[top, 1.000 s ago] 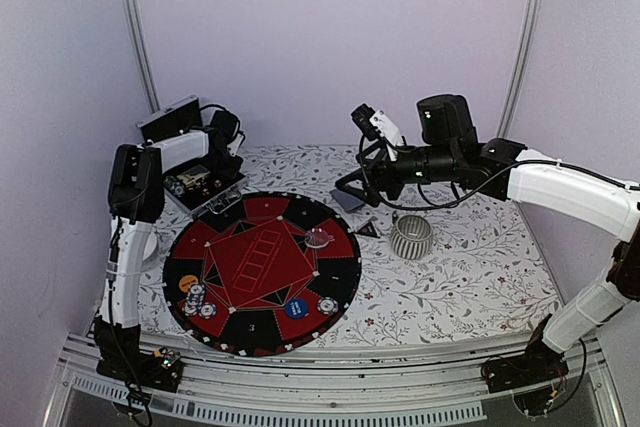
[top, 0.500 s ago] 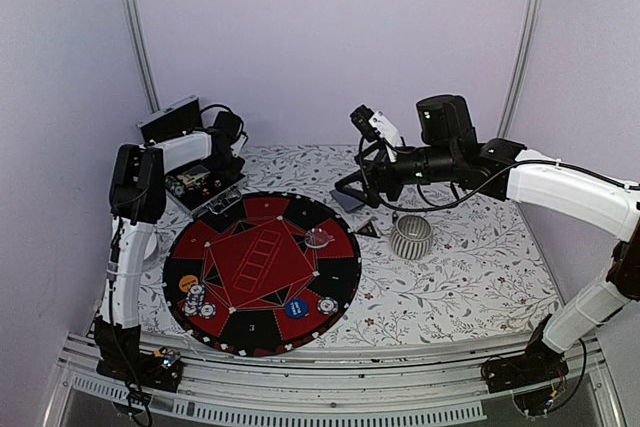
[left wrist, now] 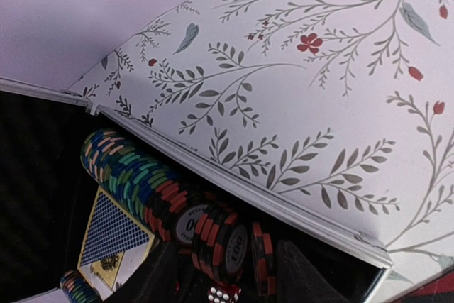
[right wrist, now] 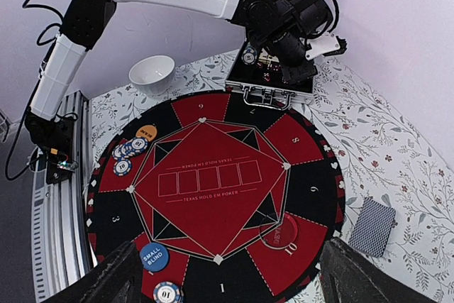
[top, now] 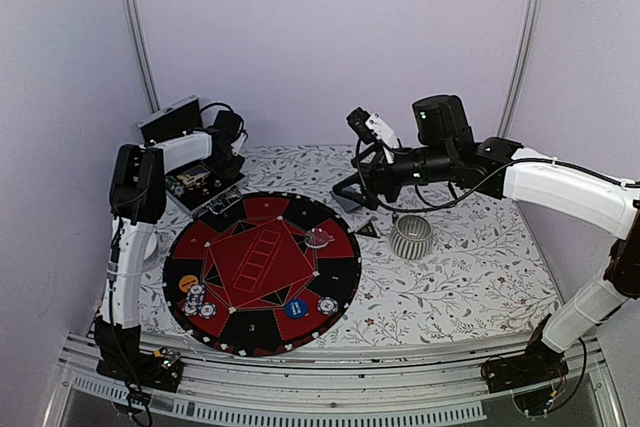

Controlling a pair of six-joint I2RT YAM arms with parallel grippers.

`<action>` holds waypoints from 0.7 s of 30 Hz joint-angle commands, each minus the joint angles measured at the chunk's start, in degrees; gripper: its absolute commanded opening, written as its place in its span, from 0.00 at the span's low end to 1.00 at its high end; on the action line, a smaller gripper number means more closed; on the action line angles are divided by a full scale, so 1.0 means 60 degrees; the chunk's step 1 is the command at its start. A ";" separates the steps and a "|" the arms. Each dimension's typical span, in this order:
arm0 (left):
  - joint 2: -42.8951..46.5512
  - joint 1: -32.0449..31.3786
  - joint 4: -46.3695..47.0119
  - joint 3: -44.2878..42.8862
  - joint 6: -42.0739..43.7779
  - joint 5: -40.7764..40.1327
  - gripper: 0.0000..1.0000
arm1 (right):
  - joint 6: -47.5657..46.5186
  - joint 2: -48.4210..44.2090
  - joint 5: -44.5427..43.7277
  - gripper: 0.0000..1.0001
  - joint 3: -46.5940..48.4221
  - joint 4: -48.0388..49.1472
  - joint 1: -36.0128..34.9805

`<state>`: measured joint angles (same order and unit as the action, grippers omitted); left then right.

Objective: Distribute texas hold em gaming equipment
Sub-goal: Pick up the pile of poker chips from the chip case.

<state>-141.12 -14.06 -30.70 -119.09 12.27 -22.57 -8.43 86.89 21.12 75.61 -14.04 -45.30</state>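
White-shelled arms (top: 560, 187), black joints (top: 440, 122), cables (top: 447, 203)

Mat (top: 262, 265) centre open, chips (top: 197, 299), cup (top: 411, 235), case (top: 215, 202) around

Card (left wrist: 110, 232) partly behind chip row (left wrist: 135, 179); left jaws blurred, cropped.

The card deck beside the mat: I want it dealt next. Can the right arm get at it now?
Probably yes: the right gripper hangs open near the card deck, which lies uncovered on the cloth.
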 commanded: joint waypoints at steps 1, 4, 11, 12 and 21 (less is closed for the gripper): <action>-0.0182 0.0094 -0.0017 -0.0039 -0.0244 0.0849 0.47 | -0.0060 0.0121 0.0108 0.88 0.0328 -0.0150 0.0048; -0.0466 0.0185 -0.0215 -0.0290 -0.0372 0.0956 0.47 | -0.0046 0.0115 0.0154 0.88 0.0347 -0.0176 0.0046; -0.0554 0.0283 -0.0238 -0.0324 -0.0349 0.0629 0.47 | -0.0072 0.0127 0.0225 0.88 0.0339 -0.0239 0.0040; -0.0510 0.0266 -0.0220 -0.0303 -0.0345 0.0619 0.47 | -0.0074 0.0161 0.0260 0.88 0.0364 -0.0238 0.0041; -0.0168 0.0389 -0.0011 -0.0180 -0.0329 0.0016 0.51 | -0.0037 0.0314 0.0431 0.88 0.0524 -0.0305 0.0046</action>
<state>-142.58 -12.53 -30.87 -120.38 10.87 -20.36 -8.47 88.42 22.55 77.21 -15.53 -45.30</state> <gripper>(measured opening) 0.498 0.885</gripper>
